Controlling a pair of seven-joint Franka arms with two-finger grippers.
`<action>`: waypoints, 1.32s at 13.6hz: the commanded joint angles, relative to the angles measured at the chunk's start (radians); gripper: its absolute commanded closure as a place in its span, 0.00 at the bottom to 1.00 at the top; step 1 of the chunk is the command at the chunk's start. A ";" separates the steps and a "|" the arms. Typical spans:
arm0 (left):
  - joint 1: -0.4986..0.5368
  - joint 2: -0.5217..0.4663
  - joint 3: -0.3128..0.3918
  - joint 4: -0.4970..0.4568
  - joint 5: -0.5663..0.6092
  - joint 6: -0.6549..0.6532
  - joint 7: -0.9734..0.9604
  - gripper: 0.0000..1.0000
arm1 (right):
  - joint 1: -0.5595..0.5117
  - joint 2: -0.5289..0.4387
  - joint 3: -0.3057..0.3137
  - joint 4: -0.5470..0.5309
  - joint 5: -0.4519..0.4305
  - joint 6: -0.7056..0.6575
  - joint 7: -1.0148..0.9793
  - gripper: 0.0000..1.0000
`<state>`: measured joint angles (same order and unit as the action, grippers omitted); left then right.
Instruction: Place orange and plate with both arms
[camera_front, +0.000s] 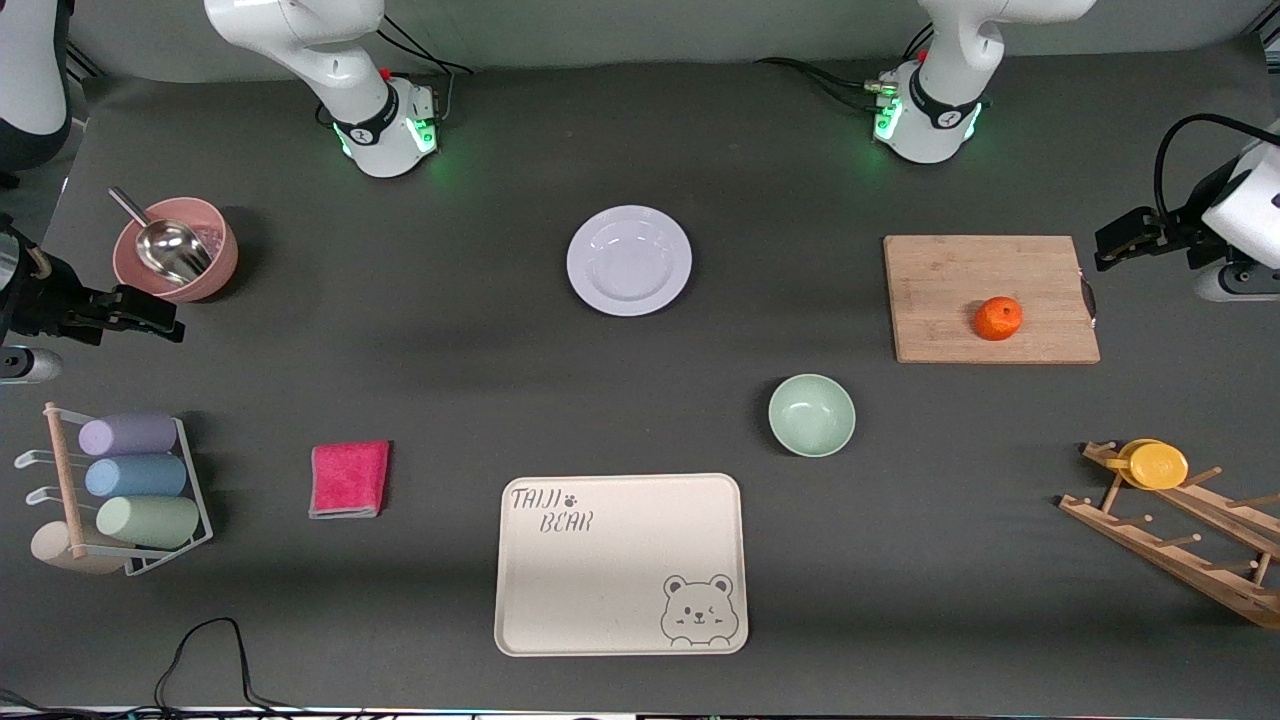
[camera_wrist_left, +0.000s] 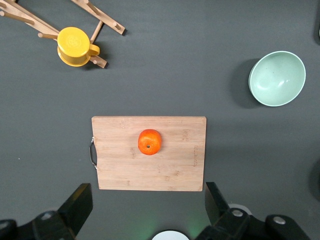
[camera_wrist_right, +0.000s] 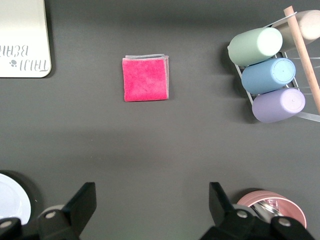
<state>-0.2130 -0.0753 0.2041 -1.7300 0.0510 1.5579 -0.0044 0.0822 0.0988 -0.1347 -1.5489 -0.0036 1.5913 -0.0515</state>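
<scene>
Your left gripper, wide and empty, hangs over the board's edge nearest the orange; your right gripper (equally wide) hangs near the pink bowl.

Even, bright overhead light fills all three views, and the dark grey matte table gives back no glare. Shadows are soft and short (the mint-green glossy bowl throws a dim one beside it), while the pale lavender glossy plate carries a faint sheen. Focus is sharp throughout, and green glow from the arm bases tints the table nearby.
</scene>
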 joint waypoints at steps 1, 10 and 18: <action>-0.032 0.019 0.024 0.053 0.015 -0.042 -0.011 0.00 | 0.001 -0.010 0.004 -0.002 -0.009 -0.010 0.029 0.00; -0.040 0.045 0.021 0.099 0.017 -0.096 -0.023 0.00 | -0.001 -0.011 0.003 -0.002 -0.009 -0.011 0.024 0.00; -0.022 -0.326 0.026 -0.210 0.045 -0.233 -0.031 0.00 | -0.001 -0.013 0.001 -0.004 -0.009 -0.016 0.025 0.00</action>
<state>-0.2299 -0.1871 0.2314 -1.7441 0.0649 1.3002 -0.0132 0.0821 0.0983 -0.1357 -1.5496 -0.0036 1.5890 -0.0509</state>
